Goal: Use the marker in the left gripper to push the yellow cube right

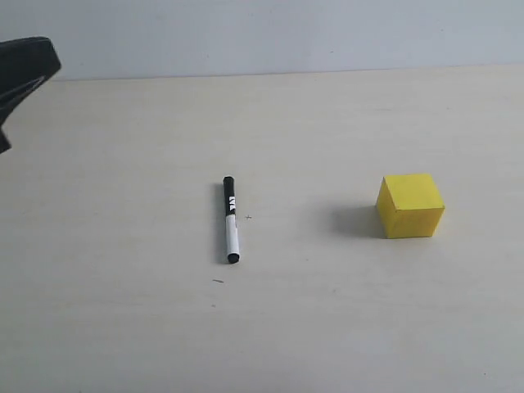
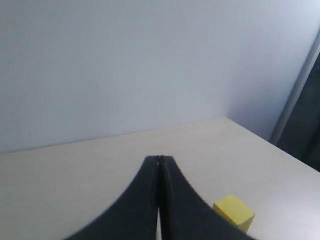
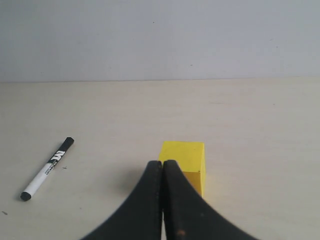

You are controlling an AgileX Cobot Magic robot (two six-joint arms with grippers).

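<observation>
- Marker (image 1: 231, 219) is seen lying flat on the pale table (image 1: 123, 327), held by nothing. Its black-capped end is pointed to the far side and its white barrel is run toward the near side.
- A black label band with white marks is seen just below the cap.
- Off to the right, well apart from the marker, the yellow cube (image 1: 411, 205) is found resting squarely on the table, with a soft shadow thrown to its left.
- Bare tabletop is all that is seen between the two.
- Left gripper (image 2: 160, 159) is shown in its wrist view with both fingers pressed together and nothing pinched between them. The cube is glimpsed on the table beyond and to one side of them.
- At the far-left edge of the exterior view, a black piece of the left arm (image 1: 24, 70) is caught, cut off by the frame and well clear of the marker.
- Right gripper (image 3: 162, 162) is likewise seen with its fingers pressed together and empty. The cube sits beyond its tips, not touched by them.
- A plain pale wall (image 1: 246, 33) is seen behind the table's far edge.
</observation>
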